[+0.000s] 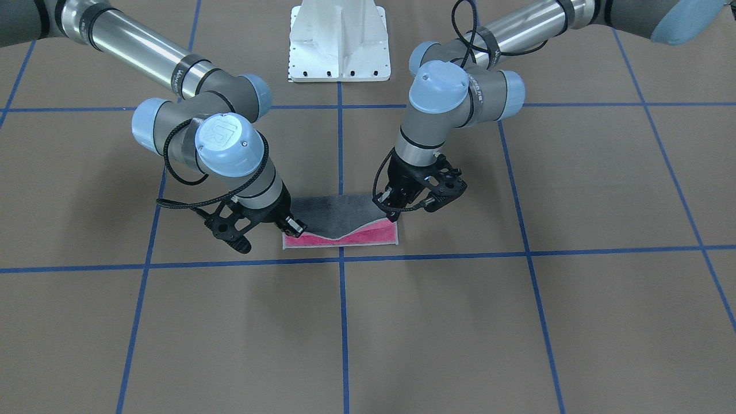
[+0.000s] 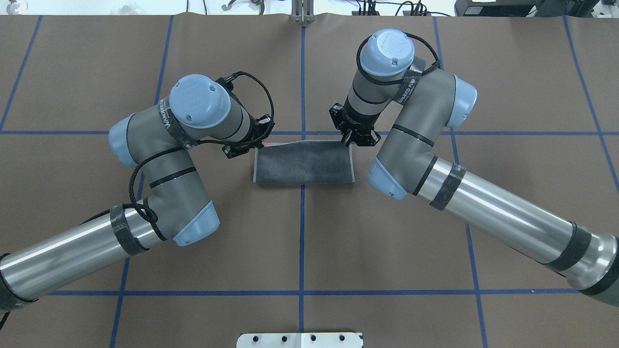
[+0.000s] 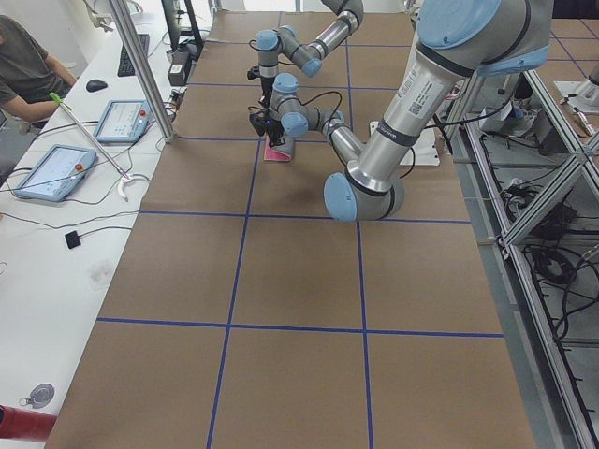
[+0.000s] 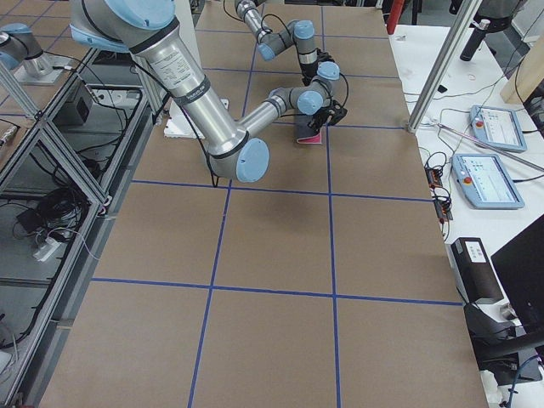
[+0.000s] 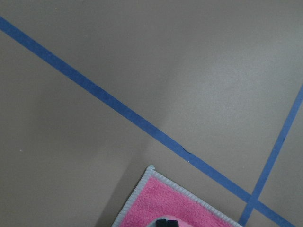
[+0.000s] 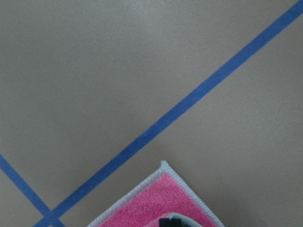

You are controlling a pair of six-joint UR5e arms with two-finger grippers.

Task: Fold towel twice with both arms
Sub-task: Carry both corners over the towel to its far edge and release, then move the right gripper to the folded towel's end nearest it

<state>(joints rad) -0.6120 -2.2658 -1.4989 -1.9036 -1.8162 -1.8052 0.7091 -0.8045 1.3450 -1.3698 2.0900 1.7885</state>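
Observation:
The towel [image 1: 336, 211] lies at the table's middle, folded over itself. Its dark grey face is on top and a pink strip [image 1: 345, 240] shows along the edge far from the robot. From overhead the towel [image 2: 303, 162] is a grey rectangle. My left gripper [image 1: 394, 215] is shut on one corner of the grey flap, and my right gripper [image 1: 294, 225] is opening at the other. The flap's edge sags between them. Each wrist view shows a pink corner [image 5: 175, 208] [image 6: 158, 203] of the towel below the fingertips.
The white pedestal base [image 1: 339, 43] stands on the robot's side of the towel. Blue tape lines [image 1: 341, 322] cross the brown table. A side bench with teach pendants [image 3: 126, 120] and a seated person [image 3: 23, 65] runs along the far edge.

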